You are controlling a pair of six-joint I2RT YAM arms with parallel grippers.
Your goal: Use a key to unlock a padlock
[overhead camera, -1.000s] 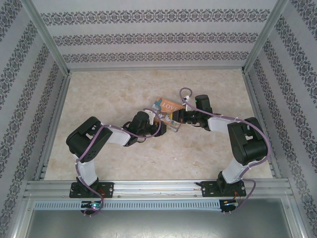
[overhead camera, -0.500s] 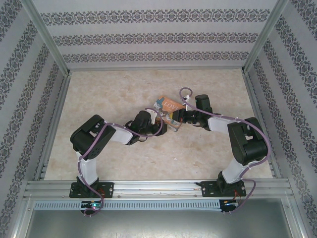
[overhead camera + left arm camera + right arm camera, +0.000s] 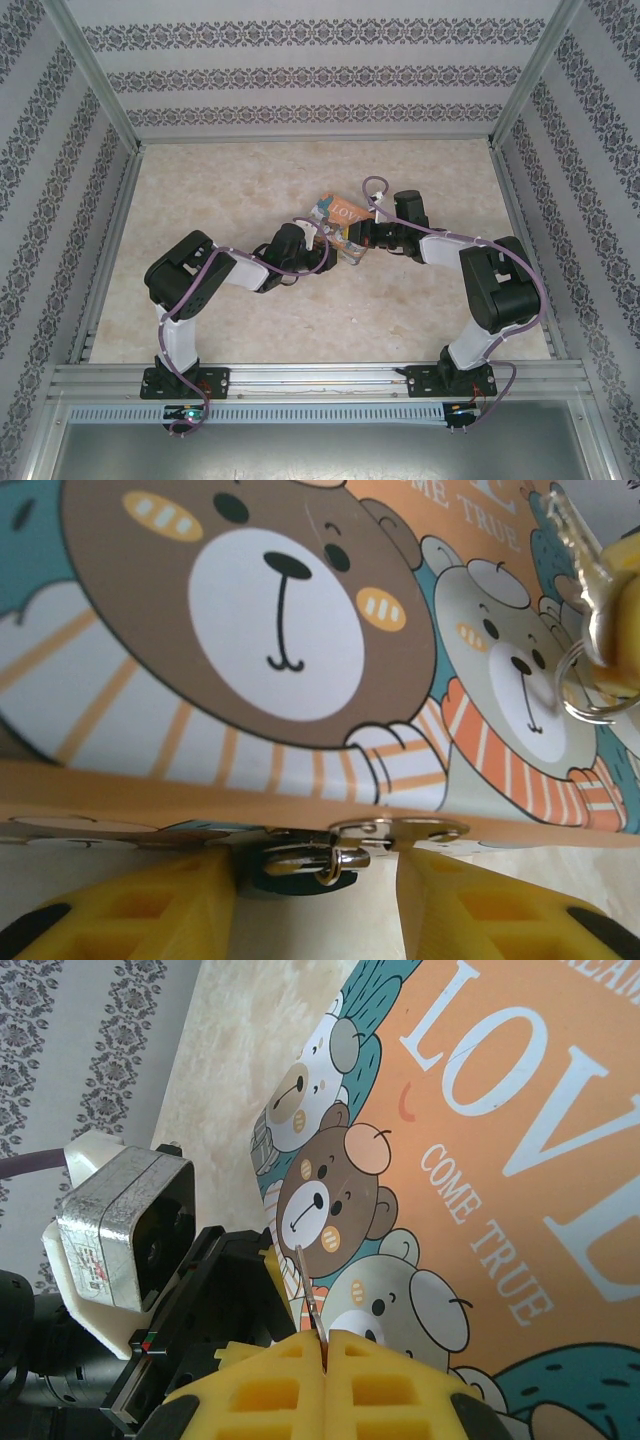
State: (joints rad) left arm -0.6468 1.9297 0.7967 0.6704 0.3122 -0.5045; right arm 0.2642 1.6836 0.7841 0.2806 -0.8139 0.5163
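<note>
The padlock (image 3: 290, 880) hangs from the silver hasp (image 3: 400, 830) on the front edge of the orange "LOVE" tin (image 3: 342, 213). Its silver shackle is threaded through the hasp, and the dark teal body sits below. My left gripper (image 3: 315, 905) is open, its yellow fingers (image 3: 130, 910) on either side of the padlock, the left one close to it and the right one apart. My right gripper (image 3: 326, 1338) is shut on the key (image 3: 310, 1288). The thin blade sticks out over the tin's lid towards the left gripper. A key ring (image 3: 585, 685) dangles above the lid at the right.
The tin lies mid-table between the two grippers (image 3: 338, 240). Patterned walls and a metal frame (image 3: 110, 230) enclose the pale table (image 3: 230, 190). The left wrist camera housing (image 3: 120, 1220) sits close to the key's tip.
My left arm has pushed a little forward and right towards the tin, and its jaws have narrowed around the padlock. The right gripper has stayed put, shut on the key.
</note>
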